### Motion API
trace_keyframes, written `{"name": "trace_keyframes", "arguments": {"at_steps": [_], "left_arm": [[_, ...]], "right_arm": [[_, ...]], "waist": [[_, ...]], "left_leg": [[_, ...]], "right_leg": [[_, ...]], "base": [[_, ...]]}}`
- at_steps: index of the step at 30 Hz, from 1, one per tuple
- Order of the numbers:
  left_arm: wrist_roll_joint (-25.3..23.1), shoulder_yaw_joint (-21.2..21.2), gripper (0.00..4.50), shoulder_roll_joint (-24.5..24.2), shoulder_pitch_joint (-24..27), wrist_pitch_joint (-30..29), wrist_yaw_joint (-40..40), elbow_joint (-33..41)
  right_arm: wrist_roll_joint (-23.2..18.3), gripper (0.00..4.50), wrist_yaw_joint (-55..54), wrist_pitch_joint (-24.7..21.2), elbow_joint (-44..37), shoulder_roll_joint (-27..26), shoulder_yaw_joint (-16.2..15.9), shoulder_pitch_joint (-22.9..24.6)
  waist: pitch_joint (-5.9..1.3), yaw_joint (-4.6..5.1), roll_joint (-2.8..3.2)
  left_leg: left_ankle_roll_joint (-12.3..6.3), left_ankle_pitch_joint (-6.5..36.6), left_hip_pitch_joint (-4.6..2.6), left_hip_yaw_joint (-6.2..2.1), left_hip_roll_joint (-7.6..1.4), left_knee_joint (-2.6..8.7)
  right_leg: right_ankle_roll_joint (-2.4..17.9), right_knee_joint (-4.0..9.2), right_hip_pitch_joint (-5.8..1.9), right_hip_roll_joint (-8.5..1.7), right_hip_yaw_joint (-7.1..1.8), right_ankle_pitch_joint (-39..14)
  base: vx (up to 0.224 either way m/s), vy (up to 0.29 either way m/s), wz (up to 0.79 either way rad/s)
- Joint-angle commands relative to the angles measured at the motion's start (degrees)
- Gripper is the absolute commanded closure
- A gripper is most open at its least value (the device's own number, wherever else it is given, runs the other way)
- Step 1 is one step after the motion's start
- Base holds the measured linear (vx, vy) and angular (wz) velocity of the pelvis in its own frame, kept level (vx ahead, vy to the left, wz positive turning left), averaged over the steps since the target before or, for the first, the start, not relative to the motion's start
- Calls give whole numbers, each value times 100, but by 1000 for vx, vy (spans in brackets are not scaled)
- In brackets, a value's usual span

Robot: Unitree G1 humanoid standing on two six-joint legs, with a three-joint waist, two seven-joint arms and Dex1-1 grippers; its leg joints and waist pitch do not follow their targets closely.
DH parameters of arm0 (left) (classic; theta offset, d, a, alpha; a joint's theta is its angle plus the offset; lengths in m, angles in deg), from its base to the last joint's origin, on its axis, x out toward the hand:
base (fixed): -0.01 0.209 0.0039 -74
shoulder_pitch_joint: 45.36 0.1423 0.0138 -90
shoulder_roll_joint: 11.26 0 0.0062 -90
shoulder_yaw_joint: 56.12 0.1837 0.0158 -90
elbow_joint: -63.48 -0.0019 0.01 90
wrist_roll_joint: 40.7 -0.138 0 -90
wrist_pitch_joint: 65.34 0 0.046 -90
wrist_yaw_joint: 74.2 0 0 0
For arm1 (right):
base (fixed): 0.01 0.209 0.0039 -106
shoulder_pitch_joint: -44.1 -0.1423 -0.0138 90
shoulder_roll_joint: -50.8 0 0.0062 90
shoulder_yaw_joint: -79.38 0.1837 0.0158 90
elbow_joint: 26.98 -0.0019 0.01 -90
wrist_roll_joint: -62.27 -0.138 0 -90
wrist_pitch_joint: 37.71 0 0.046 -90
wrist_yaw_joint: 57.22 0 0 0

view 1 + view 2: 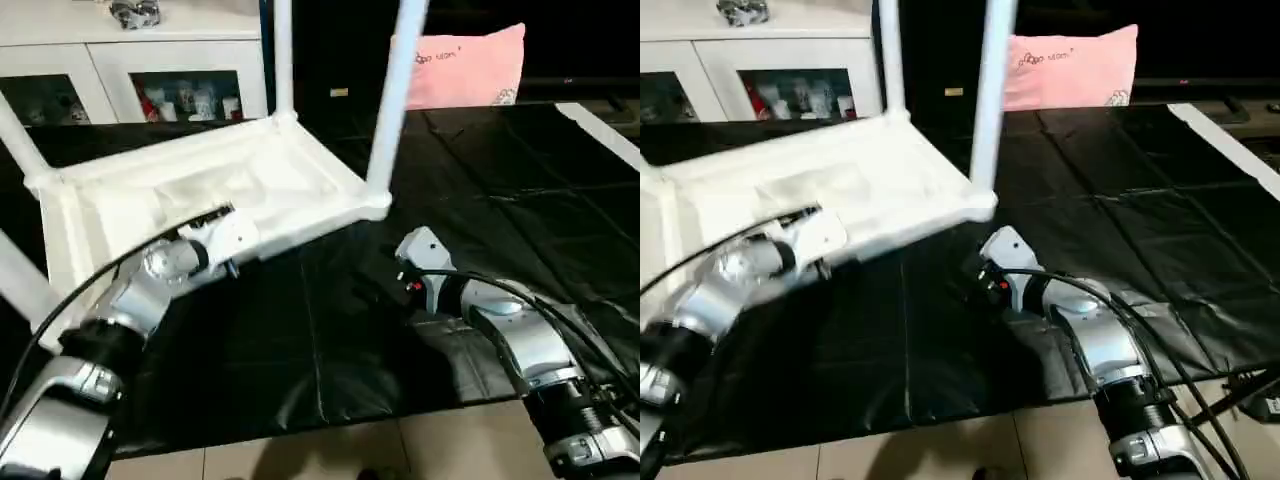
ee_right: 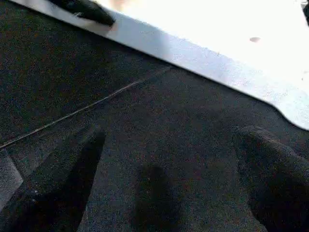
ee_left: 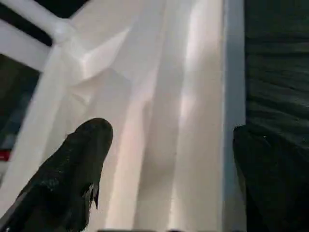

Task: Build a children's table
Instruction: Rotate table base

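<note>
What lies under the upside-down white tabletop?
The tabletop rests on a black sheet. Whatever lies directly beneath it is covered. The left claw straddles its near rim.

The left silver forearm reaches forward and inward from the lower left, its left gripper (image 3: 166, 145) with jaws spread wide, one black finger (image 3: 79, 164) on each side. The right silver forearm comes in from the lower right, bent toward the middle; the right gripper (image 2: 169, 159) also has its jaws parted, held low.
</note>
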State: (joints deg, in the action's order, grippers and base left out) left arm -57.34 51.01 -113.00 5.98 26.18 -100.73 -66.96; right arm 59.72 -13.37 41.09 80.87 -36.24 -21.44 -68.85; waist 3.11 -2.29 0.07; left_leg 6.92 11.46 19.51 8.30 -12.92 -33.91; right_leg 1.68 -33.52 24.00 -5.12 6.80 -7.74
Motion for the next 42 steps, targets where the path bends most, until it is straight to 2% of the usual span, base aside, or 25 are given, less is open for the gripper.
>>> {"name": "trace_keyframes", "arguments": {"at_steps": [1,2,4,6,9,10,11,12,13,15,16,19,20,21,22,24,25,26,29,30,33,37,39,41,42], "left_arm": [[55,-167,3,67,-100,131,103,-123],[59,-171,3,71,-101,139,101,-130],[992,-732,3,334,232,68,-537,239],[1336,-881,3,356,459,-49,-842,527],[1969,-1082,3,285,949,-290,-1362,1098],[2466,-1197,3,103,1367,-639,-1874,1614],[2558,-1217,3,61,1450,-719,-1976,1717],[2962,-1251,3,-330,1938,-1159,-2615,2279],[2962,-1251,3,-330,1938,-1159,-2615,2279],[3197,-1235,3,-791,2392,-1643,-3207,2757],[3263,-1224,3,-1124,2697,-1847,-3539,2999],[3290,-1270,3,-1887,3358,-2298,-4043,3397],[3377,-1536,3,-2173,3682,-2442,-4150,3516],[3418,-1672,3,-2288,3822,-2511,-4178,3572],[3612,-2044,3,-2658,4241,-2810,-4304,3823],[3687,-2268,3,-2891,4504,-2954,-4420,3943],[3689,-2392,3,-3021,4637,-2990,-4473,3955],[3665,-2559,3,-3162,4761,-3025,-4524,3913],[3603,-3075,3,-3516,4898,-3074,-4611,3534],[3550,-3297,3,-3632,4842,-2919,-4522,3224],[3568,-3659,3,-3754,4694,-2668,-4337,2725],[3791,-4092,3,-3654,4224,-2218,-4092,1978],[4002,-4302,3,-3465,3981,-1909,-4119,1965],[4192,-4323,3,-3240,3804,-1979,-4168,2171],[4228,-4272,3,-3110,3732,-1940,-4214,2304]], "right_arm": [[31,0,-39,-37,-118,20,-22,-70],[31,0,-40,-38,-119,19,-23,-69],[30,0,-50,-46,-169,14,-27,-25],[32,0,-56,-47,-180,13,-26,-11],[21,0,-66,-56,-208,8,-17,18],[2,0,-61,-66,-230,3,-10,38],[-1,0,-59,-67,-234,3,-9,42],[-22,0,-47,-68,-248,-5,-7,57],[-22,0,-47,-68,-248,-5,-7,57],[-40,0,-21,-60,-245,-13,-17,55],[-47,0,-9,-57,-242,-22,-24,51],[-55,0,6,-54,-232,-50,-43,33],[-53,0,14,-46,-216,-63,-55,15],[-54,0,18,-45,-212,-67,-59,10],[-67,0,44,-49,-207,-77,-71,-4],[-75,0,61,-48,-216,-80,-81,0],[-74,0,65,-45,-213,-83,-86,-3],[-73,0,63,-45,-212,-91,-92,-5],[-69,0,63,-35,-187,-116,-106,-22],[-74,0,69,-35,-186,-129,-111,-25],[-62,0,65,-25,-160,-154,-111,-38],[-69,0,7,-17,-123,-181,-77,-52],[-66,0,-20,-17,-102,-184,-55,-48],[-59,0,-50,-19,-68,-195,-41,-49],[-55,0,-70,-27,-40,-210,-31,-57]], "waist": [[-451,-41,52],[-454,-47,53],[-454,-73,61],[-451,-81,64],[-427,-56,63],[-434,-71,78],[-423,-62,40],[-396,-28,56],[-394,-24,76],[-352,4,96],[-336,9,52],[-278,42,75],[-281,38,80],[-280,36,74],[-277,49,86],[-260,54,51],[-248,59,69],[-246,53,37],[-245,54,73],[-238,45,50],[-255,44,65],[-283,23,84],[-291,18,73],[-293,-6,77],[-300,-18,68]], "left_leg": [[-291,1009,87,100,78,351],[-300,954,94,103,78,347],[-298,892,106,111,74,344],[-279,988,96,109,44,358],[-295,1181,80,124,46,371],[-244,1182,89,102,19,388],[-242,1195,89,114,12,398],[-228,1384,63,119,14,412],[-217,1434,60,105,8,417],[-198,1671,34,106,8,437],[-216,1740,29,110,22,443],[-196,2049,-14,86,29,472],[-200,2069,-27,86,39,462],[-187,2040,-5,64,23,479],[-167,2146,-39,77,22,465],[-203,2198,-54,78,48,470],[-219,2197,-47,69,40,484],[-231,2213,-51,72,38,483],[-211,2291,-64,56,48,490],[-223,2312,-65,54,56,495],[-210,2322,-68,37,53,504],[-193,2166,-58,39,40,515],[-164,2099,-59,49,19,518],[-108,2087,-80,60,3,516],[-74,2056,-65,66,-4,518]], "right_leg": [[715,375,-407,-198,-234,-1800],[763,365,-414,-200,-237,-1687],[967,335,-431,-224,-246,-1459],[1081,318,-429,-245,-252,-1444],[1013,363,-396,-220,-247,-1666],[1030,319,-428,-268,-258,-1684],[1032,338,-412,-265,-264,-1740],[975,359,-368,-237,-262,-1987],[963,339,-367,-241,-263,-2013],[876,374,-337,-220,-261,-2304],[815,412,-330,-208,-250,-2472],[568,464,-286,-205,-249,-3054],[530,484,-280,-206,-245,-3123],[543,454,-294,-232,-257,-3110],[536,467,-260,-226,-258,-3155],[454,504,-250,-189,-243,-3302],[460,502,-245,-191,-250,-3295],[445,516,-238,-190,-248,-3317],[395,521,-239,-191,-247,-3342],[383,526,-231,-178,-243,-3336],[396,510,-254,-185,-245,-3208],[603,453,-288,-203,-270,-2751],[726,416,-295,-215,-290,-2531],[834,404,-293,-230,-301,-2449],[892,381,-305,-234,-309,-2337]], "base": [[0,0,0],[0,0,0],[0,0,0],[0,0,0],[0,0,0],[0,0,0],[0,0,0],[0,0,0],[0,0,0],[0,0,0],[0,0,0],[0,0,0],[0,0,0],[0,0,0],[0,0,0],[0,0,0],[0,0,0],[0,0,0],[0,0,0],[0,0,0],[0,0,0],[0,0,0],[0,0,0],[0,0,0],[0,0,0]]}}
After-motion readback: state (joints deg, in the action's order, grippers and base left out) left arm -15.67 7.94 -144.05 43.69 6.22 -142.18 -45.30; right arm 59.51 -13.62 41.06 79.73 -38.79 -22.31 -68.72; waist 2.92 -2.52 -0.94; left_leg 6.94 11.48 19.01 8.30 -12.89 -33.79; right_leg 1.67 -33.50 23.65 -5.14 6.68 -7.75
